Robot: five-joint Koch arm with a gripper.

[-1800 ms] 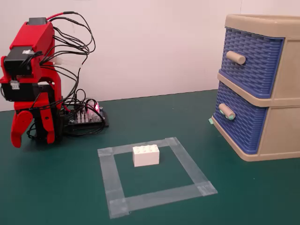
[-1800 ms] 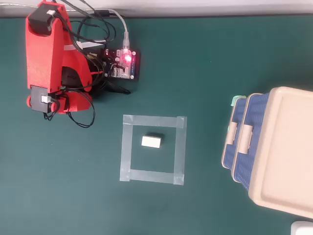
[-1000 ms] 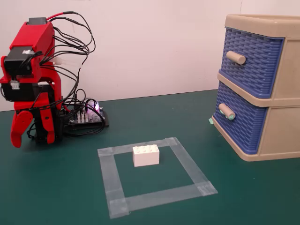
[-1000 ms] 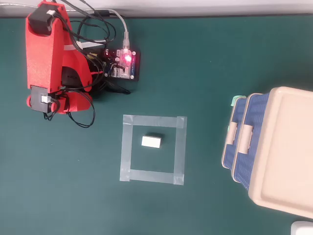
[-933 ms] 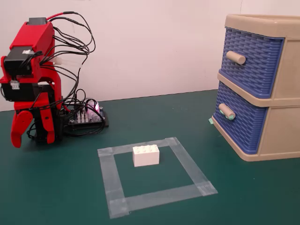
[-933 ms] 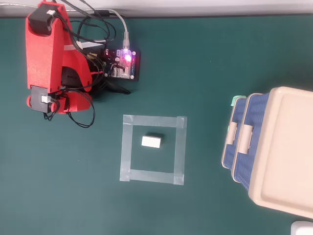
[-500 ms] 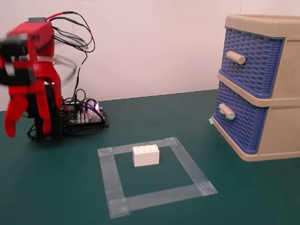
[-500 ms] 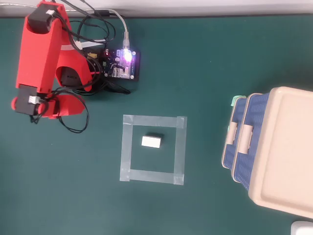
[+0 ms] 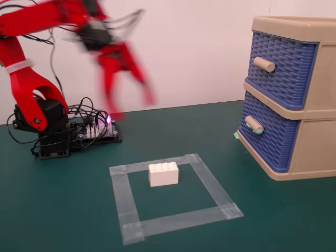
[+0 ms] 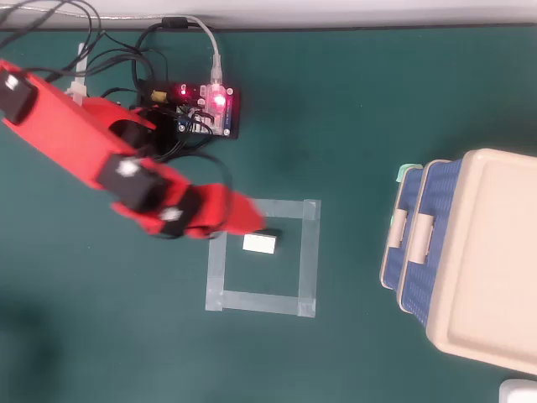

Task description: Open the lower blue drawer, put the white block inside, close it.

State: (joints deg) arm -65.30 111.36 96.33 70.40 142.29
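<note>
Compared with the folded rest pose of the earlier frames, the red arm has unfolded and swung out over the table; block and cabinet have not shifted.

Fixed view: the gripper (image 9: 130,102), motion-blurred, hangs high in the air with its two jaws visibly spread and nothing between them. The white block (image 9: 163,174) lies studs-up inside the tape square (image 9: 125,196) on the green table (image 9: 63,210), well below the gripper and untouched. At the right stands the beige cabinet (image 9: 320,152); the lower blue drawer (image 9: 270,137), marked by its mint-tipped handle (image 9: 254,125), sits fully closed beneath the upper drawer (image 9: 286,63). The controller board (image 9: 97,131) glows beside the arm's base.

Overhead view: the arm (image 10: 84,143) reaches diagonally toward the square, its gripper (image 10: 252,220) above the square's upper-left corner, just beside the block (image 10: 260,243) as seen from above. The drawer fronts (image 10: 411,243) lie well apart to the right.

Judgement: the task has only begun; no step is complete, and the drawer must probably be opened first.
</note>
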